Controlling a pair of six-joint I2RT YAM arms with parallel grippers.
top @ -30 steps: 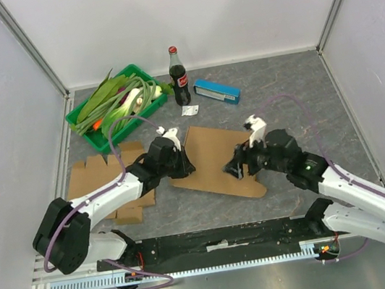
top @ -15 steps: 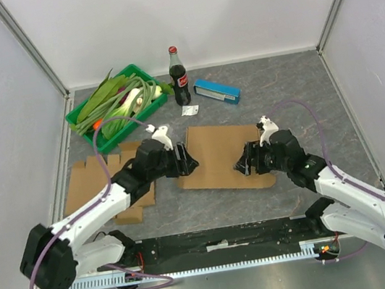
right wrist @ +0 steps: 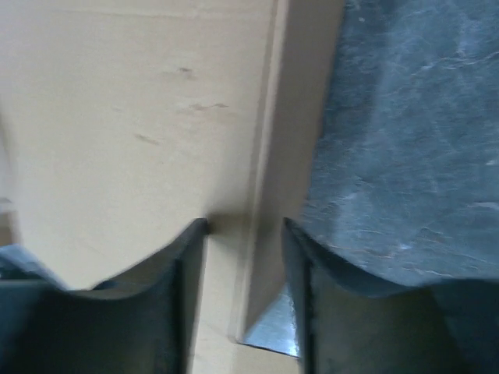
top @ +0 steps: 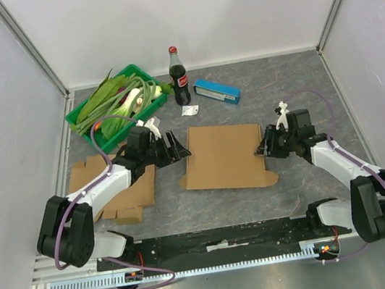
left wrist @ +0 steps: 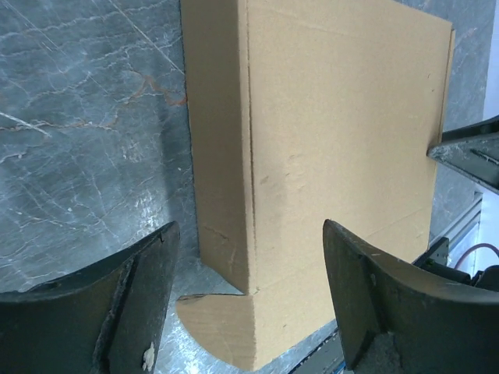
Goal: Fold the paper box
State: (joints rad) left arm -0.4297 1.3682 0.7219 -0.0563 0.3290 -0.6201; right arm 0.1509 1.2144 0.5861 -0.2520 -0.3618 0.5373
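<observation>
Top external showed the table (top: 293,84) with the flat box (top: 225,157) lying mid-table, long axis left to right. Left gripper (top: 172,147) stood open beside its left edge; right gripper (top: 264,148) was closing at its right edge.

Grey table (top: 302,98): cardboard sheet (top: 225,157), green tray (top: 95,124), bottle (top: 179,78), blue box (top: 217,91).

We have squared the cardboard sheet (top: 225,157) toward the worktop's far edge, both grippers spreading toward the side edges.

Two cardboard sheets (top: 225,156), one bottle (top: 179,78), one blue box (top: 217,91), one green tray (top: 81,123).
</observation>
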